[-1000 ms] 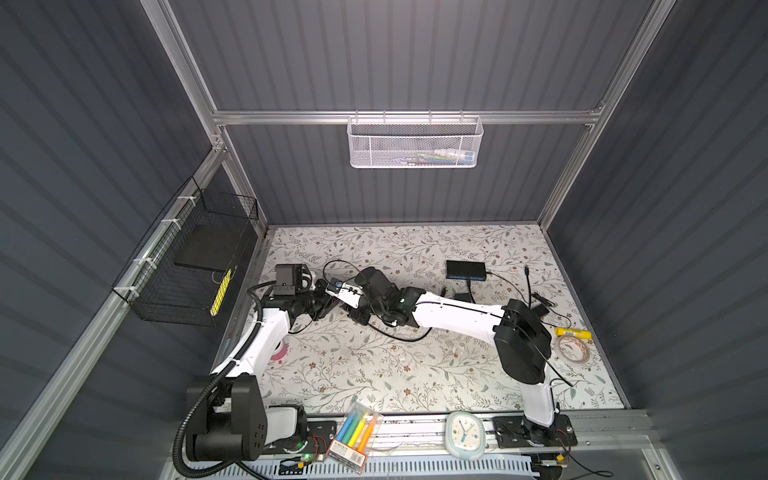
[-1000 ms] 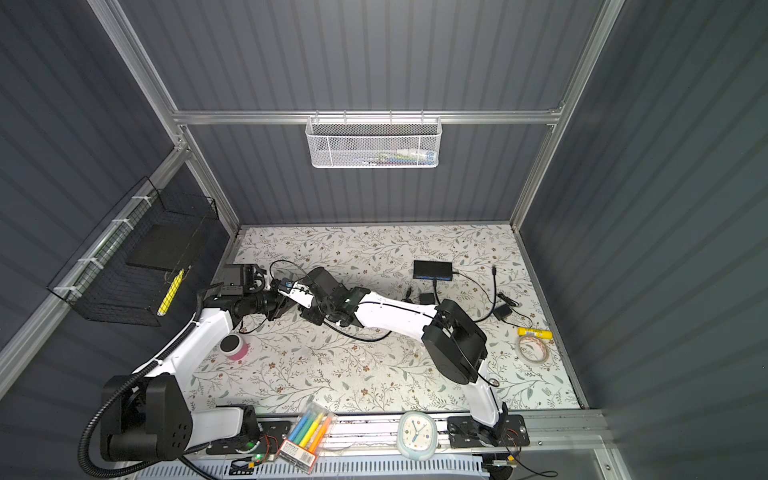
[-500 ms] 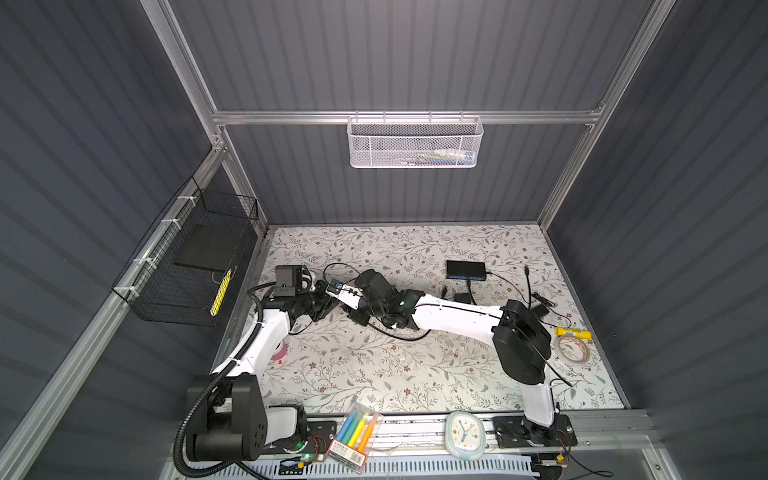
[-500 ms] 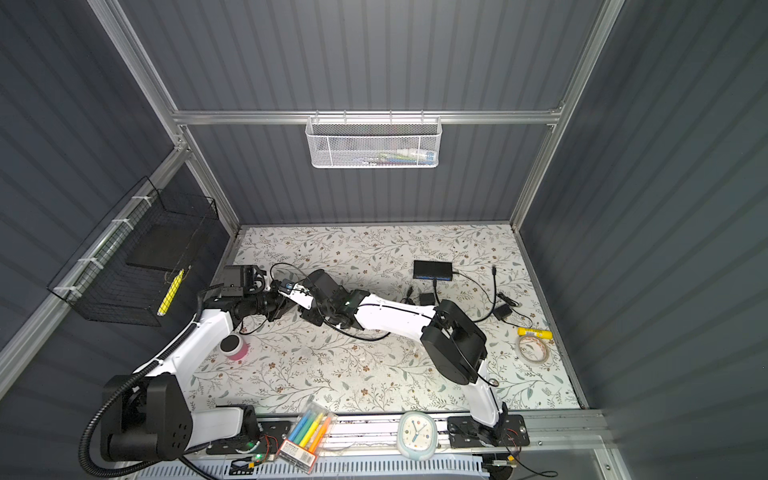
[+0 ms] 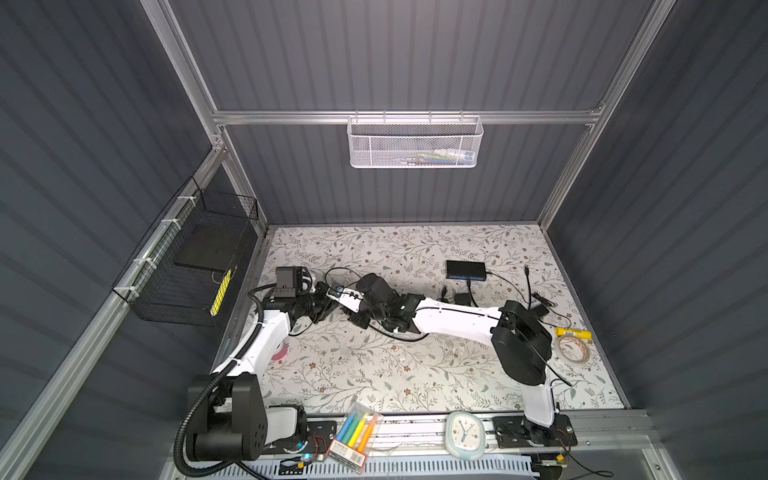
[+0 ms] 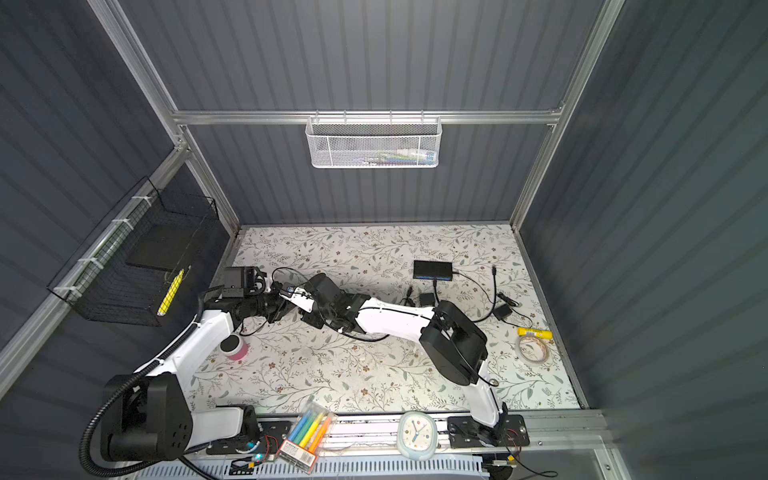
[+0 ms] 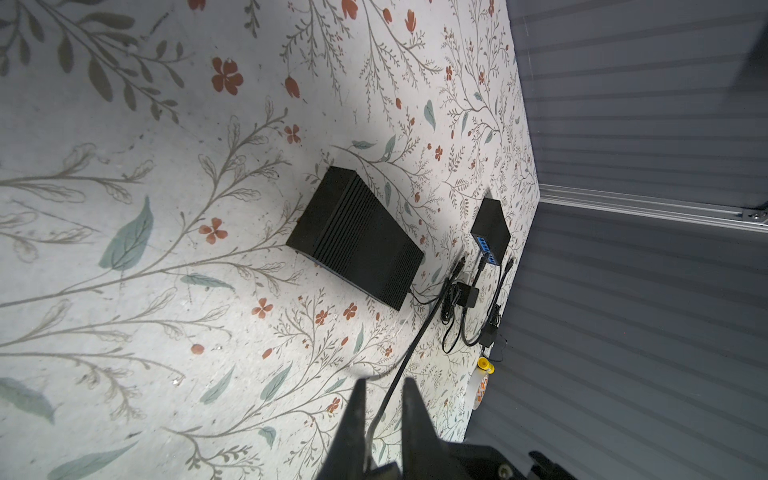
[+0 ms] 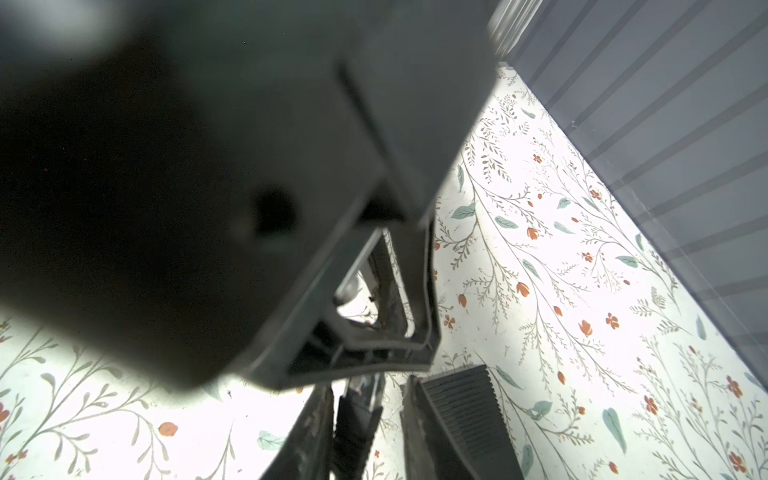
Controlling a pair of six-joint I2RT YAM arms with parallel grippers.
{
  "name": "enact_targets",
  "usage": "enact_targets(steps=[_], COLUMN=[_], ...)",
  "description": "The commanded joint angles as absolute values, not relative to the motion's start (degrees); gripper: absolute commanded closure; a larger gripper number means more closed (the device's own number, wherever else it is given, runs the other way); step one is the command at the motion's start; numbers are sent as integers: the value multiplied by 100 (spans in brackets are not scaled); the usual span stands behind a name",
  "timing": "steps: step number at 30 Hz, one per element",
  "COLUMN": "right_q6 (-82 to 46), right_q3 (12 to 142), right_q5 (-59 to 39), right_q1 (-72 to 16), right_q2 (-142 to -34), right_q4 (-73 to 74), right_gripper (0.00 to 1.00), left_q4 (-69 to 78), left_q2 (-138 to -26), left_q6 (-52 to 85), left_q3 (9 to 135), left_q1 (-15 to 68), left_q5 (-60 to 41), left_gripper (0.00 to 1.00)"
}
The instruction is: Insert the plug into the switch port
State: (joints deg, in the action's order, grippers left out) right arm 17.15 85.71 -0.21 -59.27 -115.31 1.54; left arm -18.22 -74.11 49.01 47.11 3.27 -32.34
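The black ribbed switch (image 7: 357, 237) lies flat on the floral mat, and its ports do not show. In both top views it sits half under my right forearm (image 5: 358, 323) (image 6: 311, 319). My left gripper (image 7: 384, 380) is shut on a thin black cable (image 7: 419, 328) that runs off past the switch's end. My right gripper (image 8: 368, 384) reaches across to the left and holds the black plug (image 8: 353, 419), which lies along one finger. The ribbed switch (image 8: 465, 415) is just beside the other finger. The two grippers meet tip to tip (image 5: 330, 298), and the left arm's blurred body fills much of the right wrist view.
A smaller black box with blue ports (image 5: 465, 269) stands at the back right, with adapters and cables (image 5: 461, 298) in front of it. A tape roll (image 5: 575, 348) and a yellow tube (image 5: 573, 332) lie at the right. A pink roll (image 6: 235, 347) sits under the left arm. Markers (image 5: 353, 436) and a clock (image 5: 465, 434) rest on the front rail.
Both wrists have edged slightly down. Nothing else visibly differs.
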Motion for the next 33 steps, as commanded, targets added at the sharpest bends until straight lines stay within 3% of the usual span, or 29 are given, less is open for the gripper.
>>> enact_targets(steps=[1,10,18,23,33], right_q6=[1682,1696,1657,1635,1275], right_q3=[8434,8494,8572,8573,8428], right_q5=[81,158,226,242,-57], right_q1=[-5906,-5906,-5906,-5894,-5795], right_q2=[-11391,-11503,-11543,-11507,-11341], right_q4=[99,110,43,38,106], right_gripper=[71,74,93,100,100], left_q4=[-1871,-1837,-1811,-1800,-2175], left_q2=[-7313,-7269,-7264,-7261,-7114], left_q6=[4965,5001,5029,5023,4771], left_q3=[4665,4660,4674,4678,4894], left_q1=[317,317,316,291,-2], left_q5=[-3408,-3445,-3463,-3465,-3441], left_gripper=[96,96,96,95,72])
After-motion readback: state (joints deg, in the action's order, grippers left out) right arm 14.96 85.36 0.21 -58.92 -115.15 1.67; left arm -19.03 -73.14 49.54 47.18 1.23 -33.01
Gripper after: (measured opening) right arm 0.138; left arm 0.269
